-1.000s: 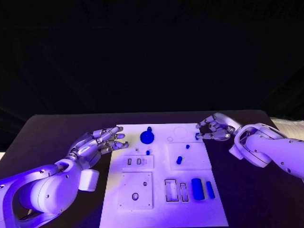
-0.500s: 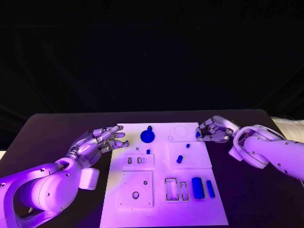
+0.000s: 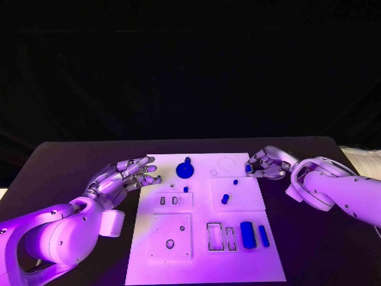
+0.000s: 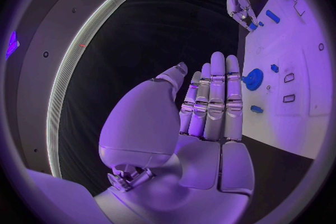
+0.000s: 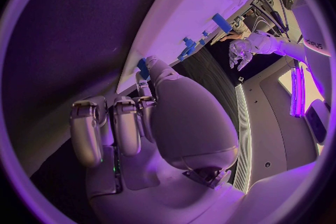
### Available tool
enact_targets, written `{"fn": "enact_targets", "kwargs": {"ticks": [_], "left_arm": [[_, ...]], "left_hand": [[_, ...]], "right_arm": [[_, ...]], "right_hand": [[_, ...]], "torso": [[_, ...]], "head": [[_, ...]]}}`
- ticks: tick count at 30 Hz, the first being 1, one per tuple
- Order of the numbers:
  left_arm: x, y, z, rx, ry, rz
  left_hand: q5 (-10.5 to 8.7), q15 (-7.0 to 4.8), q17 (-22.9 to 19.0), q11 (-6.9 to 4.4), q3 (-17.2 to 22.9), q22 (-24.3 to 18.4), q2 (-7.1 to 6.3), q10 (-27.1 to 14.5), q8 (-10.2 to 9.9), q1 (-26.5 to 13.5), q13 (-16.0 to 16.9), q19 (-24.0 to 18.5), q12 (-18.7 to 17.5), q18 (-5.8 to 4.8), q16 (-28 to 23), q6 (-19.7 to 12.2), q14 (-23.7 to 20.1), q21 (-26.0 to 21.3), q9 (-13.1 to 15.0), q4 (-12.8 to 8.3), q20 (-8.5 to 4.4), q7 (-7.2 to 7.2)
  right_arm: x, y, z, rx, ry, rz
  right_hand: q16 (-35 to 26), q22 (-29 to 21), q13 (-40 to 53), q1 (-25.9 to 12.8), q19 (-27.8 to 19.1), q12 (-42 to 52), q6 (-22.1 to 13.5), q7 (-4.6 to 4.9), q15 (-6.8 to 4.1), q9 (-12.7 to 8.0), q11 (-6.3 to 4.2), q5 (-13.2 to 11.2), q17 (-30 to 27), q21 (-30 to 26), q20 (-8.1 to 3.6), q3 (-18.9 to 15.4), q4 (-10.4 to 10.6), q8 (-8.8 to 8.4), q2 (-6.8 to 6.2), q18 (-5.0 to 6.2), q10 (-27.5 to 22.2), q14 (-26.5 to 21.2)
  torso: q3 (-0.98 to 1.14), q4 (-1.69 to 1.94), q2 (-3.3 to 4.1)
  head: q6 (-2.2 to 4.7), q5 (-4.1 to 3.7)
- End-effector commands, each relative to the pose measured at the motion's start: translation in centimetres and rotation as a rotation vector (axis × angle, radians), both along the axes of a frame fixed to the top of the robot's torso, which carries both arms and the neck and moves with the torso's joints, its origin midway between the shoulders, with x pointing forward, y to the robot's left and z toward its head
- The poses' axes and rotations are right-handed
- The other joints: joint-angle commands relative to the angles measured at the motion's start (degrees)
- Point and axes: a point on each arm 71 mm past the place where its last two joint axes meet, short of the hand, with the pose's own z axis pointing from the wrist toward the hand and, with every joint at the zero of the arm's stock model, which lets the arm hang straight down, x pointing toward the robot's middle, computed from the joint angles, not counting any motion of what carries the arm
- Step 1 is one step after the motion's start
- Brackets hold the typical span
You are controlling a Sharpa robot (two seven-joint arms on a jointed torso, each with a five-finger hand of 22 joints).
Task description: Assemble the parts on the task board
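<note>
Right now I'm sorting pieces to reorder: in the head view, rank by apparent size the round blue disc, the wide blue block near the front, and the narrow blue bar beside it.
1. Wide blue block
2. Round blue disc, close to the wide block in size; the block sits nearer the camera, so unsure which of the two ranks first
3. Narrow blue bar

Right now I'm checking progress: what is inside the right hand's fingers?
The right hand pinches a small blue part at the task board's far right edge. Its fingers cover most of the part, so its shape cannot be told.
</note>
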Motion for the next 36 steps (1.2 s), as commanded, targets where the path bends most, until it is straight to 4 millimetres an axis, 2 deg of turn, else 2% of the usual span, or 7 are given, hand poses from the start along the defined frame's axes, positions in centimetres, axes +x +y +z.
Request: {"fn": "enact_targets", "kwargs": {"ticks": [1, 5, 12, 24, 30, 33, 36], "left_arm": [[0.0, -0.2, 0.1, -0.013, -0.009, -0.012], [0.0, -0.2, 0.1, -0.013, -0.009, -0.012], [0.0, -0.1, 0.1, -0.012, -0.006, -0.013], [0.0, 0.1, 0.1, -0.009, -0.005, -0.009], [0.1, 0.1, 0.0, -0.008, -0.004, -0.008], [0.2, 0.1, 0.0, -0.007, -0.004, -0.007], [0.3, 0.1, -0.1, -0.007, -0.004, -0.008]], "left_hand": [[-0.32, 0.12, 0.1, 0.05, 0.4, 0.1, -0.26, -0.4, -0.2, -0.4, -0.1, -0.2, -0.4, 0.59, 0.3, -0.1, -0.5, 0.4, -0.1, -0.1, -0.21, 0.16], [-0.33, 0.14, 0.1, 0.09, 0.4, 0.1, -0.31, -0.4, -0.2, -0.5, -0.1, -0.2, -0.4, 0.58, 0.3, -0.1, -0.5, 0.4, -0.1, -0.1, -0.2, 0.2], [-0.33, 0.14, 0.1, 0.1, 0.4, 0.1, -0.32, -0.4, -0.2, -0.5, -0.1, -0.2, -0.4, 0.58, 0.3, -0.2, -0.5, 0.4, -0.1, -0.1, -0.2, 0.21], [-0.33, 0.16, 0.1, 0.13, 0.4, 0.1, -0.35, -0.4, -0.3, -0.5, -0.1, -0.2, -0.4, 0.58, 0.3, -0.3, -0.5, 0.4, -0.1, -0.1, -0.18, 0.25], [-0.33, 0.16, 0.1, 0.13, 0.4, 0.1, -0.35, -0.5, -0.3, -0.5, -0.1, -0.2, -0.5, 0.58, 0.3, -0.3, -0.5, 0.4, -0.1, -0.1, -0.18, 0.26], [-0.33, 0.18, 0.2, 0.15, 0.4, 0.1, -0.37, -0.5, -0.3, -0.5, -0.1, -0.3, -0.5, 0.58, 0.3, -0.3, -0.5, 0.4, -0.1, -0.1, -0.17, 0.28], [-0.33, 0.18, 0.2, 0.15, 0.4, 0.1, -0.37, -0.5, -0.3, -0.5, -0.1, -0.3, -0.5, 0.58, 0.3, -0.3, -0.5, 0.4, -0.1, -0.1, -0.17, 0.28]], "right_arm": [[0.0, 0.1, -0.2, -0.014, 0.007, 0.016], [0.1, -0.1, -0.2, -0.015, 0.004, 0.01], [0.2, 0.1, -0.1, -0.01, -0.013, 0.008], [0.1, 1.0, 0.5, 0.022, -0.06, -0.026], [-0.4, 3.0, 1.7, 0.045, -0.057, -0.021], [-0.7, 4.7, 2.4, 0.042, -0.052, -0.007], [-1.2, 7.2, 2.8, 0.015, -0.049, 0.051]], "right_hand": [[0.3, 15.1, 12.9, 0.1, 5.9, 0.4, 0.8, -0.18, -0.58, 0.1, -0.55, -0.8, 14.5, 0.1, -0.49, 0.3, -0.3, 0.45, 0.79, -0.81, 4.4, 5.8], [0.4, 15.1, 13.1, 0.2, 5.9, 0.7, 2.6, -0.82, -1.0, 0.3, -1.09, -2.4, 14.7, 0.1, -0.84, 1.1, -0.8, 0.91, 1.96, -0.81, 4.5, 5.8], [0.5, 15.1, 13.2, 0.1, 5.9, 1.1, 6.0, -2.29, -1.98, 1.0, -2.28, -3.2, 15.0, 0.1, -1.66, 2.1, -1.4, 2.22, 3.35, -0.81, 4.7, 5.9], [0.5, 15.1, 13.3, -0.5, 5.9, 1.2, 6.7, -2.83, -2.51, 1.2, -2.82, -2.7, 15.1, 0.1, -2.24, 2.5, -1.6, 2.4, 4.11, -0.81, 4.8, 5.9], [0.5, 15.1, 13.2, -0.8, 5.9, 1.0, 6.5, -2.82, -2.6, 1.1, -2.85, -2.3, 15.1, 0.1, -2.4, 2.9, -1.6, 2.2, 4.65, -0.81, 4.7, 5.9], [0.5, 15.1, 13.2, -1.0, 5.9, 0.9, 6.2, -2.77, -2.61, 1.1, -2.82, -1.8, 15.1, 0.1, -2.46, 3.1, -1.7, 2.02, 4.85, -0.81, 4.7, 5.9], [0.5, 15.1, 13.2, -1.1, 5.9, 0.9, 6.0, -2.69, -2.6, 1.1, -2.79, -1.6, 15.1, 0.1, -2.48, 3.2, -1.8, 1.88, 4.78, -0.81, 4.7, 5.9]], "torso": [[-0.01, 0.04, -0.02], [-0.03, 0.03, -0.02], [-0.01, 0.03, -0.04], [0.0, 0.03, -0.09], [-0.07, -0.01, -0.18], [-0.05, 0.02, -0.2], [-0.13, 0.04, -0.26]], "head": [[-0.01, -0.09], [-0.08, -0.1], [-0.16, -0.12], [-0.28, -0.13], [-0.28, -0.13], [-0.37, -0.18], [-0.45, 0.04]]}}
